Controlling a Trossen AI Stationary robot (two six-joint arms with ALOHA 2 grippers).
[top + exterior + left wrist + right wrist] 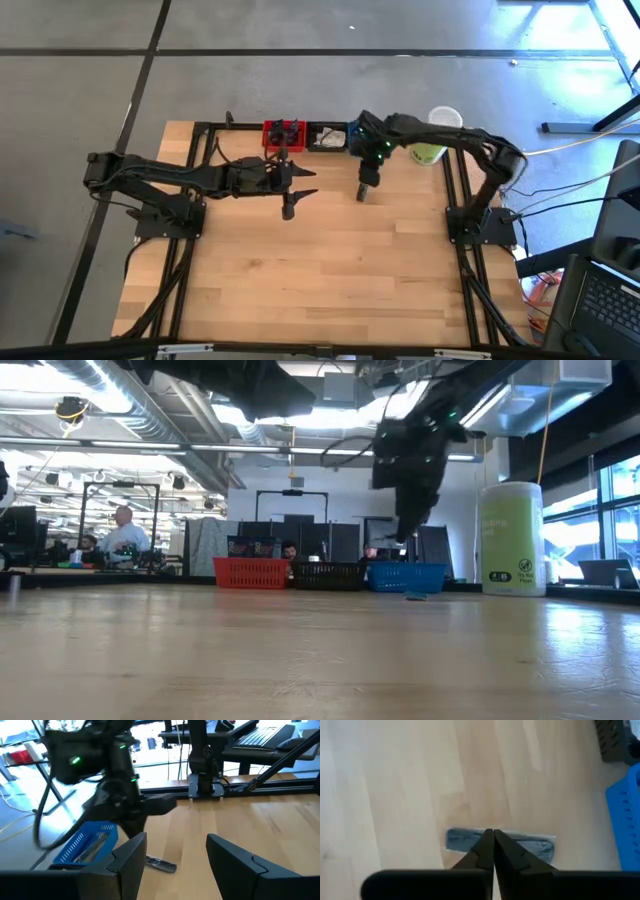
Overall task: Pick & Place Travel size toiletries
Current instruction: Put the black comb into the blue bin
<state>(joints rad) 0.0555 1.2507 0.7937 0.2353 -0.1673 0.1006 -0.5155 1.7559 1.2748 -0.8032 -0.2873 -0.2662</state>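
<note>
A slim flat grey sachet (pixel 530 845) lies flat on the wooden table, close to the blue bin (pixel 625 815). It also shows in the low view as the sachet (pixel 417 597) and in the left wrist view as the sachet (pixel 161 864). My right gripper (pixel 493 833) is shut and points down right above it. In the low view the right gripper (pixel 407 532) hangs well clear of the table. My left gripper (pixel 176 855) is open and level, to the left of the right gripper (pixel 364 193), facing it. More grey sachets (pixel 92 847) lie in the blue bin.
Red bin (pixel 283 133), black bin (pixel 325 135) and blue bin (pixel 405 576) stand in a row at the table's far edge. The tall pale-green container (pixel 435 140) stands to their right. Bare wood (pixel 320 280) fills the table's near half. People sit in the room behind.
</note>
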